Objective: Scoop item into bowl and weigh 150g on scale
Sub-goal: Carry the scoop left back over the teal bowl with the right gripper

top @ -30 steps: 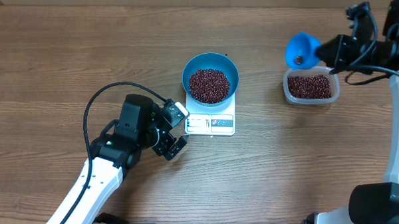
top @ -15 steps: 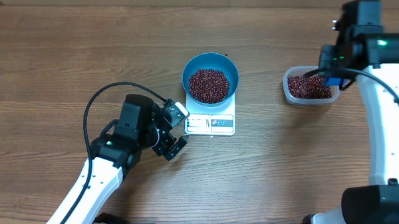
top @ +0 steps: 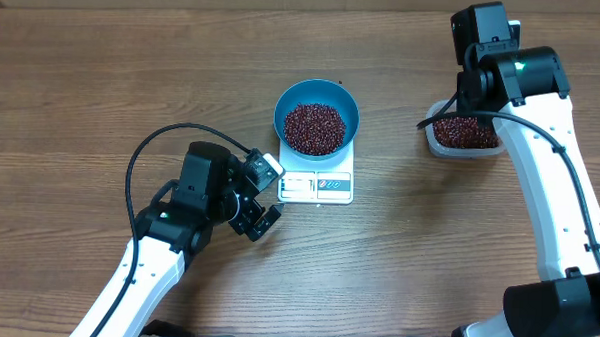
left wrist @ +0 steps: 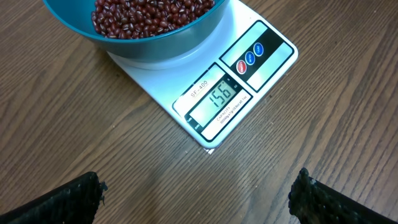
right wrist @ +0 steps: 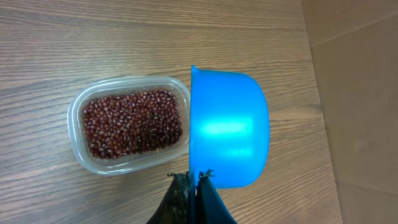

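Brown wooden table carried the white scale, and the blue bowl stood on it holding a heap of beans. Its display read 156, a little above target. The left gripper rested just beside the scale's front corner, jaws spread wide and empty. The right gripper was clamped on the handle of the blue scoop, poised beside the clear tub of spare beans. Weighing looked to be the step in hand; the next move probably called for lifting a few beans back out.
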Action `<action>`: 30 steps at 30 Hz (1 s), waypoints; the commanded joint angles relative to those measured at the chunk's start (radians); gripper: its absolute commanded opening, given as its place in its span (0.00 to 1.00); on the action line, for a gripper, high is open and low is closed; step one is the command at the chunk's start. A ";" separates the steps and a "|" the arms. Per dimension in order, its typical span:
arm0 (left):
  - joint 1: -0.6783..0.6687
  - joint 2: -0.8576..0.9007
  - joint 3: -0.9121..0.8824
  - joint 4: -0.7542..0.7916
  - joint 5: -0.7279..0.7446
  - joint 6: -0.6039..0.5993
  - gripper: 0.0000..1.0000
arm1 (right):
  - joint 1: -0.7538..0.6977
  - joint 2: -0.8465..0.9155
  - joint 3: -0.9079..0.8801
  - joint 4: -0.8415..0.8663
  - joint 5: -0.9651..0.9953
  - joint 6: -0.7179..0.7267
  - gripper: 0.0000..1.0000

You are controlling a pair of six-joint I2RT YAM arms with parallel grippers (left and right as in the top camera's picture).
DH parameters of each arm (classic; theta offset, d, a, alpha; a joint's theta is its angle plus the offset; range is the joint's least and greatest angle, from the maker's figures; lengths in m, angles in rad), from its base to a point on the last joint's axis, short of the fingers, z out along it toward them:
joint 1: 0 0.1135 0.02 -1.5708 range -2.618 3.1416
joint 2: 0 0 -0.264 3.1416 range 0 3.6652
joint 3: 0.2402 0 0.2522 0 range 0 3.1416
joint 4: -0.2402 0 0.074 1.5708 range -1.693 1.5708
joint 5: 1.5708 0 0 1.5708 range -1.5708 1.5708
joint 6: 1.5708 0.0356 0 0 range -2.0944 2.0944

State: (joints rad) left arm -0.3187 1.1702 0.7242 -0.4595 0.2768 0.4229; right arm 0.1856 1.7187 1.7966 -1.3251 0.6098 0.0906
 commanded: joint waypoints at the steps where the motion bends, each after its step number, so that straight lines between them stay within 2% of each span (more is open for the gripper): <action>1: 0.004 0.008 -0.005 0.000 0.001 0.019 0.99 | 0.004 -0.001 -0.001 0.016 -0.048 -0.016 0.04; 5: 0.004 0.008 -0.005 0.000 0.001 0.019 1.00 | 0.005 -0.002 0.053 0.034 -0.230 -0.087 0.04; 9: 0.004 0.008 -0.005 0.000 0.001 0.019 1.00 | 0.012 -0.002 0.186 0.040 -0.425 -0.144 0.04; 14: 0.004 0.008 -0.005 0.000 0.001 0.019 1.00 | 0.077 -0.002 0.288 0.092 -0.672 -0.198 0.04; 21: 0.004 0.008 -0.005 0.000 0.001 0.019 1.00 | 0.206 0.042 0.257 0.098 -0.705 -0.198 0.04; 30: 0.004 0.008 -0.005 0.000 0.001 0.019 1.00 | 0.333 0.151 0.212 0.097 -0.602 -0.197 0.04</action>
State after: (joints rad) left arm -0.3187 1.1702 0.7242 -0.4595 0.2768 0.4229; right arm 0.4885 1.8408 2.0159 -1.2270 -0.0372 -0.1013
